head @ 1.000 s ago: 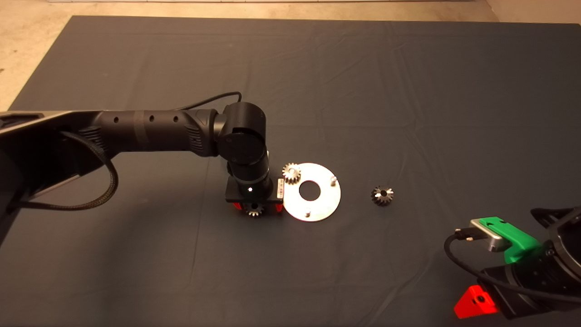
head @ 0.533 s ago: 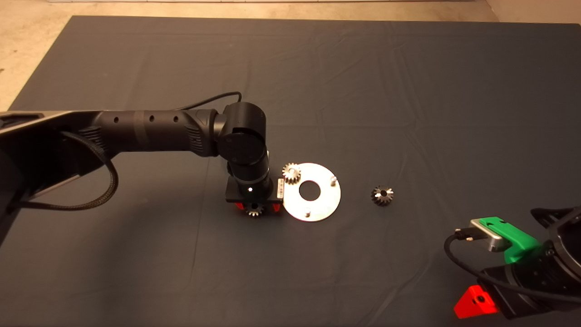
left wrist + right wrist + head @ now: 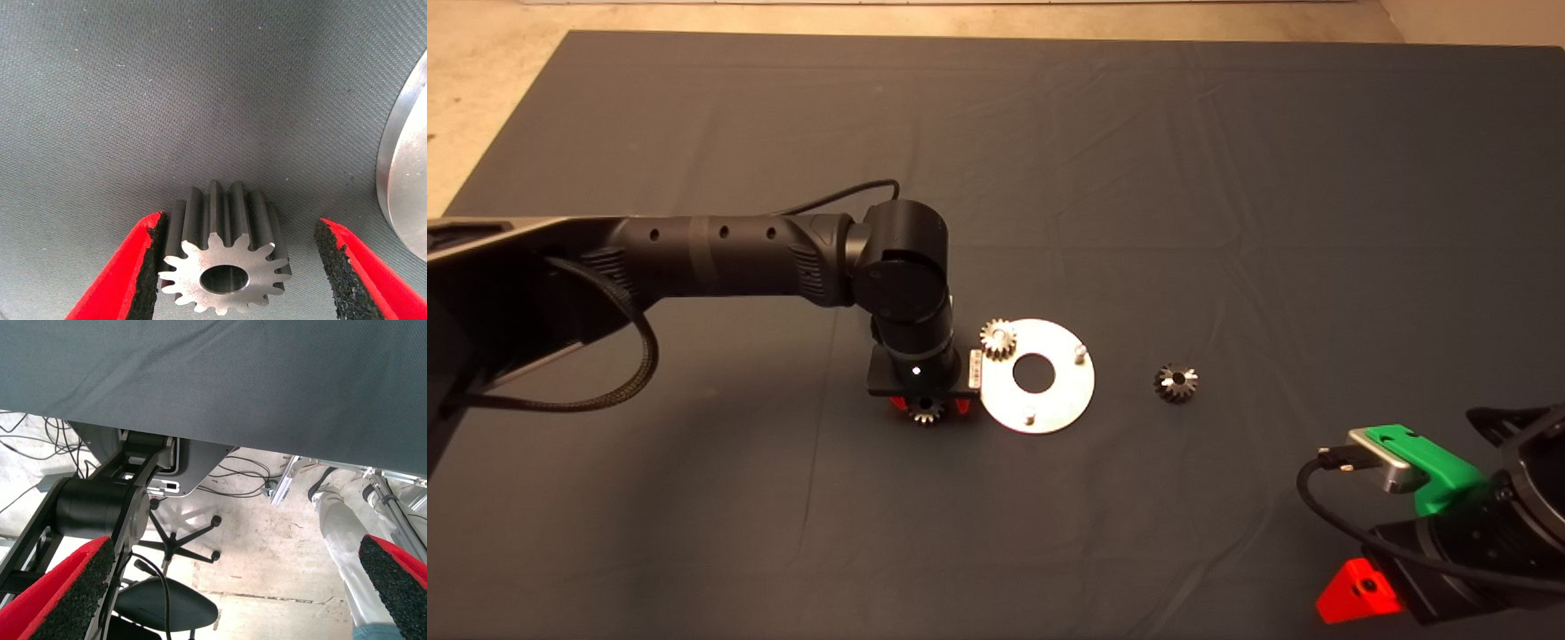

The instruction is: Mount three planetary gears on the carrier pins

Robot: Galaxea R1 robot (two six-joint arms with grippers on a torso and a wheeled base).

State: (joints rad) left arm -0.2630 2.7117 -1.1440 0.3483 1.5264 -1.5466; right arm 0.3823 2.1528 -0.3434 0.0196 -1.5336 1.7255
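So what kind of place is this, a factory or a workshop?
Probably a robotics test lab rather than a factory. A dark cloth mat covers the table, a few small metal gears lie by a flat round silver plate, and beyond the mat are loose floor cables and a black office chair.

A dark creased mat covers the table, pale beige floor shows past its far and left edges, and beyond lie cables, an office chair and a person's leg.
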